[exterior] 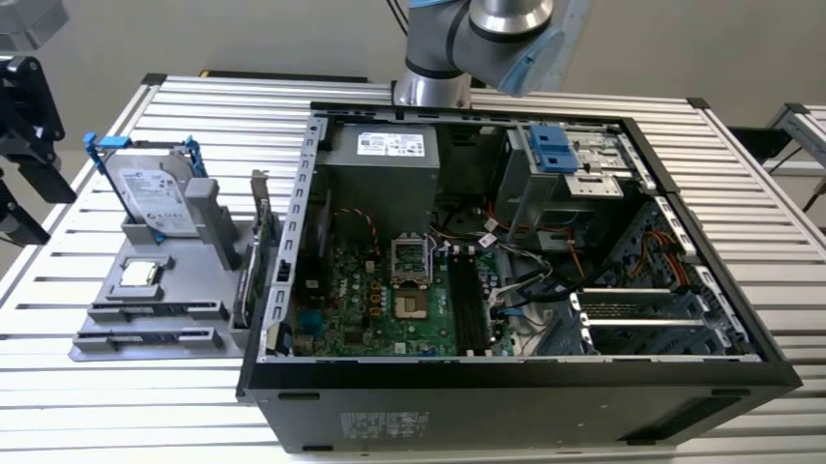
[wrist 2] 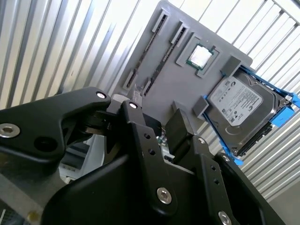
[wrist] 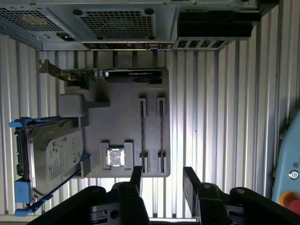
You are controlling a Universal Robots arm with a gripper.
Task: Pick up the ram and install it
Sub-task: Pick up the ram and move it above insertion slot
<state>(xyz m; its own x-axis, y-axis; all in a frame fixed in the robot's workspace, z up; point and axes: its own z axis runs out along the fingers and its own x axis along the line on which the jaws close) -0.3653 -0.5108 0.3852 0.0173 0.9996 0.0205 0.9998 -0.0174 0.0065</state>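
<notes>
An open computer case (exterior: 516, 382) lies on its side on the slatted tabletop (exterior: 130, 406). Its green motherboard (exterior: 374, 300) faces up, with long black memory slots (exterior: 471, 309) running near to far.

On the exterior view's left, just beside the case, sits a gray holder (exterior: 181, 290). At its near end the ram (wrist: 142, 136) stands on edge in a slotted cradle. In the first wrist view it reads as a thin dark strip, with a second similar strip (wrist: 161, 136) parallel and just beside it, on the side away from the processor.

The pincer (wrist: 161, 180) hangs over bare tabletop off the holder's left edge, roughly in line with these strips. Its fingers (wrist: 137, 176) are spread wide with nothing between them, and they are apart from the ram.

Farther along the holder, a small square silver processor (exterior: 137, 275) rests in its own recess. Beyond it a silver hard drive (exterior: 153, 198) with blue brackets (exterior: 97, 143) leans upright.

A graphics card (wrist: 126, 74) stands on edge between the holder and the case wall.

At the far side of the tabletop, behind the case, the arm (exterior: 446, 48) rises from its base.
</notes>
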